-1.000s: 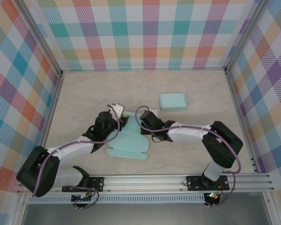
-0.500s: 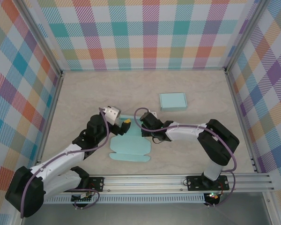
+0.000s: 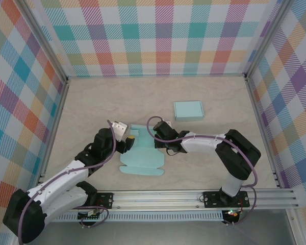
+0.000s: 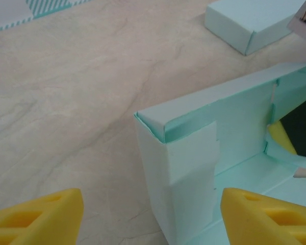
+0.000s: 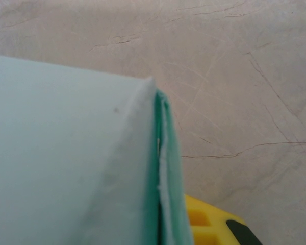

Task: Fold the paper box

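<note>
While the right gripper [image 3: 158, 142] pinches the paper box [image 3: 142, 162] wall, the left gripper [image 4: 152, 212], fingers spread, frames a raised corner that probably needs pressing shut.

The pale table [image 3: 81, 102] carries a half-folded paper box [image 3: 143, 162] at centre; a closed teal box [image 3: 188, 109] lies at its one o'clock.

We are holding our left arm angled forward and to the right, its gripper [image 3: 128, 141] held well up with the yellow fingers [image 4: 35, 217] spread wide apart. We are stretching our right arm out to the left, its gripper [image 3: 161, 141] pinching a wall of the paper box [image 3: 143, 158] between closed fingers [image 5: 206, 224].
</note>
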